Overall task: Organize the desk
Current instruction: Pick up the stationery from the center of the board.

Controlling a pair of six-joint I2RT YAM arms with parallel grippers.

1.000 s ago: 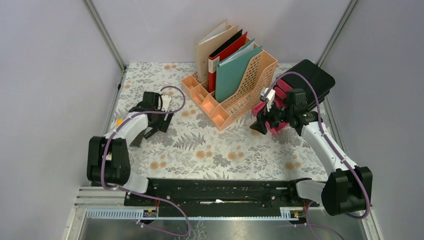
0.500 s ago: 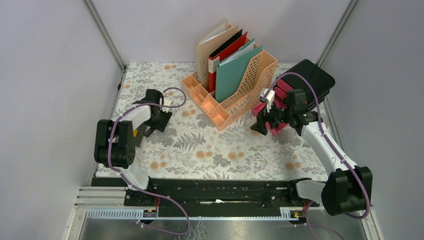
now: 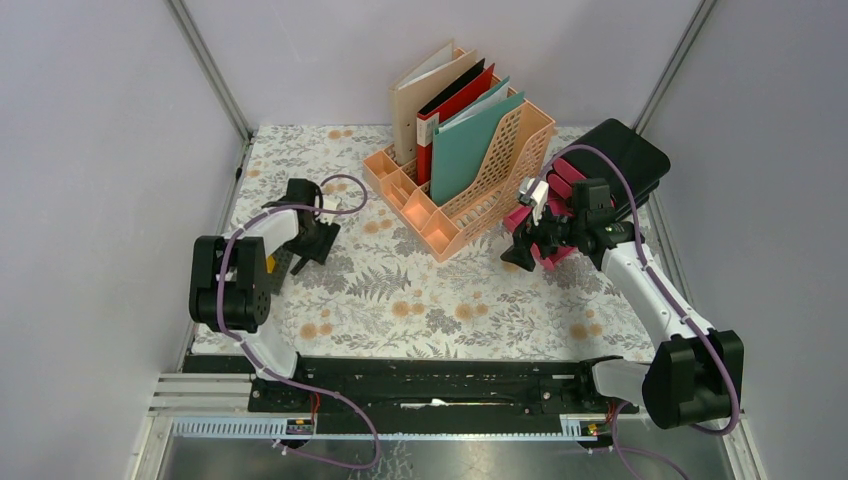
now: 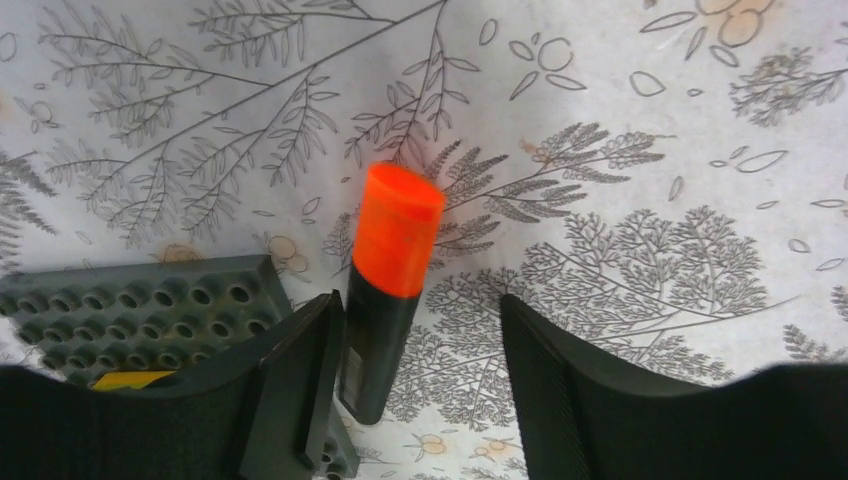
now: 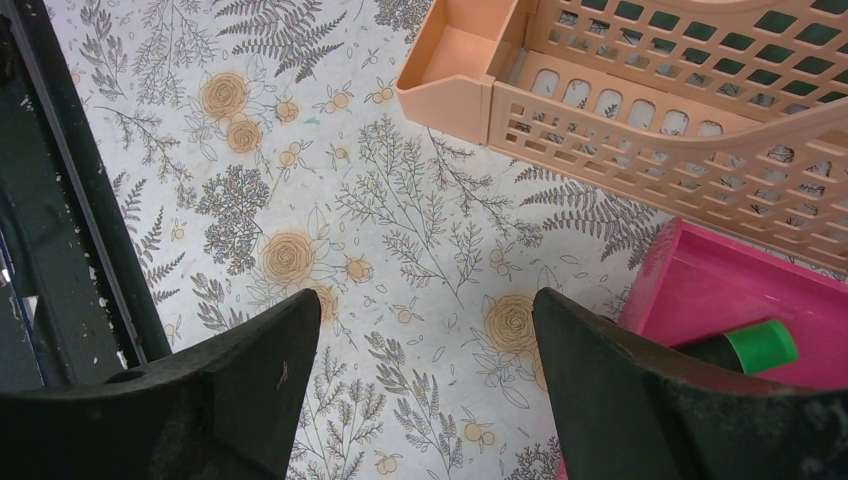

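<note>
The cloth-covered counter (image 3: 420, 300) is lying rigid and fixed ahead of the bases. Near its left edge the open left hand (image 4: 415, 330) is straddling an orange-capped marker (image 4: 398, 230) (light, stiff, apt to roll; best pinched across its dark barrel). Toward the right edge, the right hand (image 5: 420, 330) is hanging open beside the pink tray (image 5: 720, 290). Compared with a second ago, the left elbow is standing folded higher and its jaws narrower.

- peach plastic file rack with lattice sides (image 3: 505, 165), sitting at an angle near the back, little open-top compartments at its front-left end
- standing upright in it: a beige cardboard folder (image 3: 418, 100), a red folder (image 3: 427, 150) and a teal plastic folder (image 3: 478, 150)
- hot-pink plastic tray (image 5: 730, 295) right beside the rack's lattice wall
- black marker with a green cap (image 5: 752, 347) lying in that tray
- black rectangular case (image 3: 645, 150) at the far right, behind the pink tray
- black marker with a bright orange cap (image 4: 392, 270) lying flat over on the left
- dark grey studded plastic block (image 4: 140, 305) just beside that marker, yellow sticker on its near edge
</note>
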